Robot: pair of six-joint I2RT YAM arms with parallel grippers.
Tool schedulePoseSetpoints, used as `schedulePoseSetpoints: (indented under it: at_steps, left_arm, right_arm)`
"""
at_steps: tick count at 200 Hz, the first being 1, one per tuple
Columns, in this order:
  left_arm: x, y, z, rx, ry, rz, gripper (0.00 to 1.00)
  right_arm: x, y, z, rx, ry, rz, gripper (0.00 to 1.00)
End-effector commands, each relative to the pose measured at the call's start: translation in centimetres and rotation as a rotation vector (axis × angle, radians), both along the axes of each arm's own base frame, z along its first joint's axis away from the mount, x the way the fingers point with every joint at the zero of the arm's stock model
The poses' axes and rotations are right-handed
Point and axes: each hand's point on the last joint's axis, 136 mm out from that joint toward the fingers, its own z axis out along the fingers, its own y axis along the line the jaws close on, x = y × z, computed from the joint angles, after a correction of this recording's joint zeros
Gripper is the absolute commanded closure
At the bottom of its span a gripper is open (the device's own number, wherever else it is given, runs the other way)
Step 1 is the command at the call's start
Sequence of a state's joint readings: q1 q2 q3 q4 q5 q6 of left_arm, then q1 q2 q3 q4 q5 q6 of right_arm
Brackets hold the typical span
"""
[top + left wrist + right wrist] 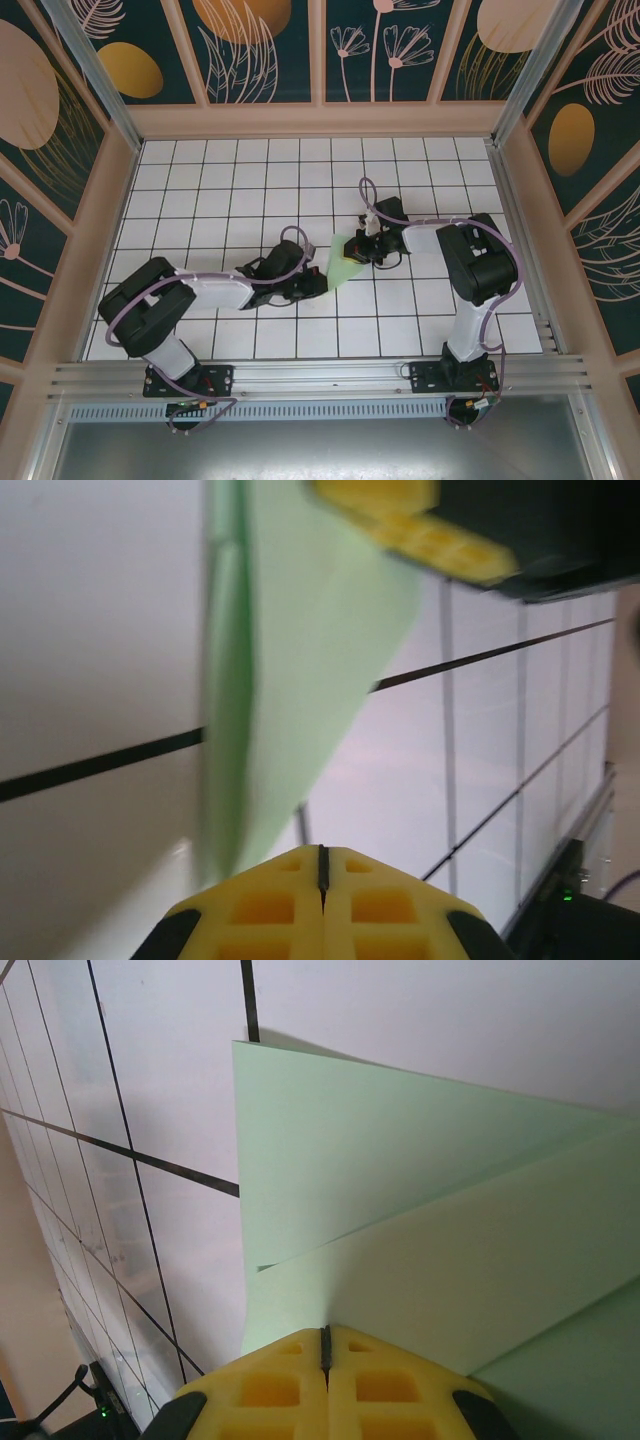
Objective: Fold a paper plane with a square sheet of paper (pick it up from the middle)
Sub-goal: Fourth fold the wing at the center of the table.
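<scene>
**A:** Start at the near edge. What's there?

**B:** Both arm bases, bolted to an aluminium rail (320,372). The left arm (170,300) reaches right and away. The right arm (475,270) bends left over the white, black-lined surface (250,190).

**A:** And the left pincer?

**B:** The left pincer (320,285) sits low near the middle of the surface. Its yellow pads are pressed together, with only a thin seam between them (its own wrist camera shows this plainly). The paper's nearest corner lies just left of the tips. I can't see any paper caught between the pads.

**A:** Where is the paper, then?

**B:** The sheet of paper (343,264), pale mint green and already folded, lies between the two pincers, near the centre of the grid. From the left wrist it runs away from the tips with a layered, creased edge on its left, and it widens to the right. Whether it lies flat I can't tell.

**A:** The right pincer?

**B:** The right pincer (363,249) is at the sheet's far end, and its jaws are closed too. In its wrist view the creases cross the sheet beyond and to the right of the tips. It is pressing the paper down, as far as I can judge. From the left wrist, one of its yellow fingers (430,535) shows over the sheet's far end.

**A:** And beyond?

**B:** More white tiles, then wall panels (260,50) in dark teal with pale leaves and flowers.
</scene>
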State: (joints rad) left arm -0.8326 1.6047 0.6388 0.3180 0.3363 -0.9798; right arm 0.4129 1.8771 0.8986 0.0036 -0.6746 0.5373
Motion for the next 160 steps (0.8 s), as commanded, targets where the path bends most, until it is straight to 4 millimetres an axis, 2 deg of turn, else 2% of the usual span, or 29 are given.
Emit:
schedulePoseSetpoints:
  at_steps: [1,37,40,51,115,138,160]
  left_arm:
    - [1.9,-1.9,3.4,-0.049,-0.118,-0.022,0.95]
    - [3.2,-2.2,0.6,0.060,-0.061,0.008,0.99]
    - [3.1,-2.0,-0.6,0.085,-0.042,0.012,0.99]
    - [3.1,-1.6,-1.7,0.114,-0.026,0.026,1.00]
    - [0.6,0.9,-5.8,0.194,0.090,0.040,1.00]
    - [-0.9,2.1,-7.4,0.207,0.145,0.050,1.00]
    - [-1.7,2.9,-8.2,0.213,0.173,0.063,1.00]
  right_arm:
    - [-2.1,-3.4,-5.5,-0.210,0.118,-0.053,0.99]
    - [-2.0,-3.2,-5.4,-0.203,0.118,-0.051,0.99]
    - [-2.1,-3.2,-5.4,-0.202,0.118,-0.049,0.99]
    - [-2.0,-3.1,-5.3,-0.199,0.115,-0.049,0.99]
    - [-1.3,-2.5,-4.3,-0.169,0.080,-0.032,0.99]
    - [0.1,-1.4,-2.1,-0.112,0.002,-0.004,0.98]
    - [1.2,0.2,1.8,-0.022,-0.146,0.045,0.96]
